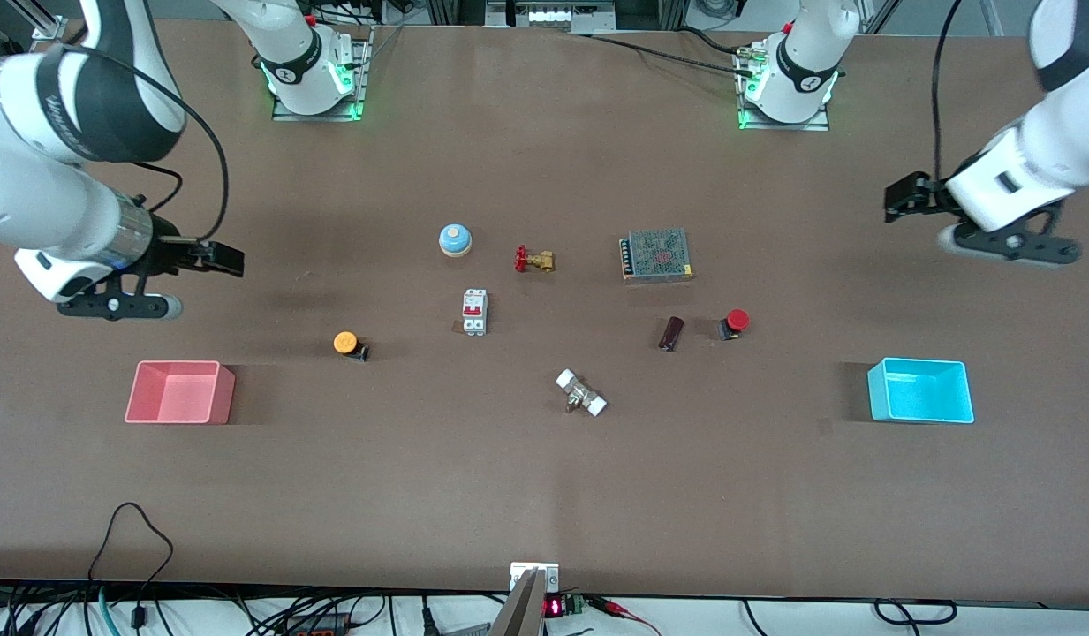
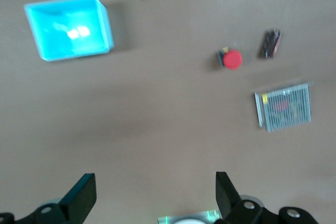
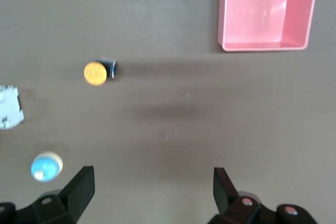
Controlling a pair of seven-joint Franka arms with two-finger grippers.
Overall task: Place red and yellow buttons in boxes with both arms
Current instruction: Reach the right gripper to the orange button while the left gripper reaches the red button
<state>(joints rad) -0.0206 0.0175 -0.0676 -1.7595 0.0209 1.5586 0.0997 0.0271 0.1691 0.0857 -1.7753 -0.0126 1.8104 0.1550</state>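
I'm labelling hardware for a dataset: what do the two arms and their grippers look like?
Both arms are glossy white with black joint bands and black cables looping alongside. Each base glows green. The left gripper and right gripper are black, with two flat wedge-shaped fingers on a black bracket.
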